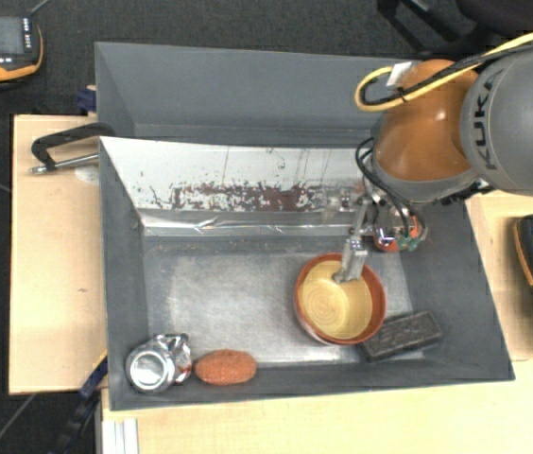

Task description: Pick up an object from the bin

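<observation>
Wooden bowl's (335,303) far rim under hand (352,259), grip unclear; bare bin (219,291) floor leftward.

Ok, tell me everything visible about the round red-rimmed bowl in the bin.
The round red-rimmed bowl sits upright on the floor of the grey metal bin, right of centre. Its outer wall and rim look glossy red-orange; the inside is pale tan with ring-like wood-grain lines, holding nothing loose. The tool dips into it at the upper right edge; whether it touches is unclear. A dark grey rectangular block lies against its lower right side.
</observation>
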You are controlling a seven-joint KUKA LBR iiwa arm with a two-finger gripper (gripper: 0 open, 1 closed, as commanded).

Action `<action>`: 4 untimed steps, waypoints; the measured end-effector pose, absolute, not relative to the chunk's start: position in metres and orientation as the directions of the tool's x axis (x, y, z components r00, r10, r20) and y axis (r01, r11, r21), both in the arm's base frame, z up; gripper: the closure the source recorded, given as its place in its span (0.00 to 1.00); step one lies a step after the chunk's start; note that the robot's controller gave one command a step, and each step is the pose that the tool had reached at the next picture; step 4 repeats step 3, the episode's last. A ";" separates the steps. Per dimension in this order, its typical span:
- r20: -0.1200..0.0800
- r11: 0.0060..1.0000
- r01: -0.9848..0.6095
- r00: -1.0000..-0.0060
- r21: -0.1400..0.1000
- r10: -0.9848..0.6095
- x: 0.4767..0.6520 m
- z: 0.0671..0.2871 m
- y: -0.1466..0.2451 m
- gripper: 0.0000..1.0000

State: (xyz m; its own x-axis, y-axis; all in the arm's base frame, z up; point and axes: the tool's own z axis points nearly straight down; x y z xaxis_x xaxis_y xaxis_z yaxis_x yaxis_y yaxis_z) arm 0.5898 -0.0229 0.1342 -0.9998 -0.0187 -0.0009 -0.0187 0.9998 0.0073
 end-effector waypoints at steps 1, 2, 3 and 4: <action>0.005 0.998 -0.055 -0.998 0.009 -0.055 0.599 0.067 -0.006 0.00; -0.005 0.998 -0.054 -0.999 0.007 -0.054 0.602 0.073 -0.007 1.00; -0.018 0.992 -0.127 -0.992 0.005 -0.127 0.584 0.224 -0.003 1.00; -0.018 0.992 -0.127 -0.992 0.005 -0.127 0.584 0.224 -0.003 1.00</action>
